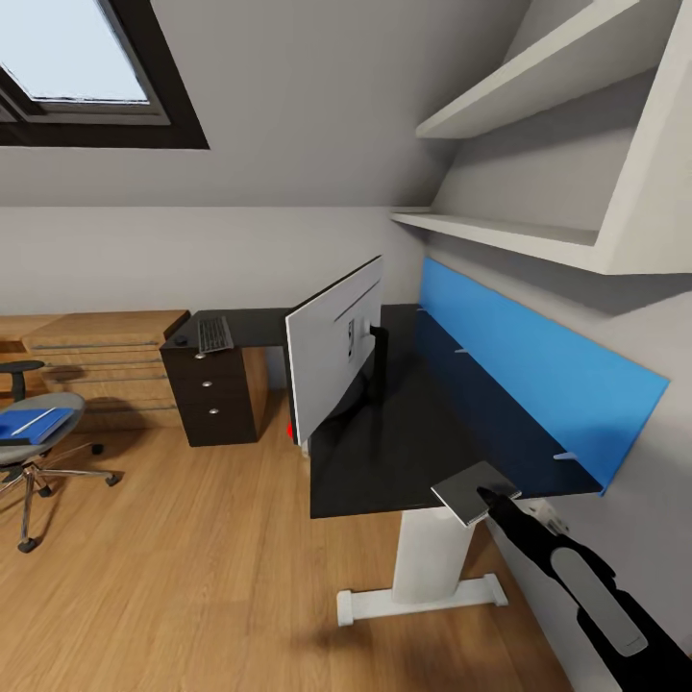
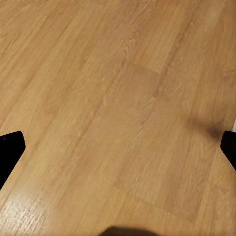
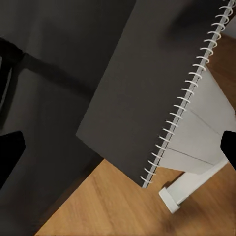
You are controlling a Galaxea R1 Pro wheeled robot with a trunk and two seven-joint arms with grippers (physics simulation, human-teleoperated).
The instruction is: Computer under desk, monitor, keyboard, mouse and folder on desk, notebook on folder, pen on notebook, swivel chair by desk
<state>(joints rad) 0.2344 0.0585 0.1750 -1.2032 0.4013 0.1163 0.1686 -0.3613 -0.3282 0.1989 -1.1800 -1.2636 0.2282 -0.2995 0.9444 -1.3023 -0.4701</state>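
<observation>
While the blue folder (image 1: 34, 421) waited on the swivel chair (image 1: 38, 437), the right pincer (image 1: 492, 498) hung open above the spiral notebook (image 1: 469, 490) over the surface's (image 1: 423, 423) corner; the left pincer (image 2: 118, 147) gaped above floor (image 2: 98, 98).

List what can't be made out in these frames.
- Monitor screen: head view, only its grey back faces the camera.
- Mouse: head view, a tiny dark blob beside the keyboard.
- Swivel chair: head view, cut by the left edge.
</observation>
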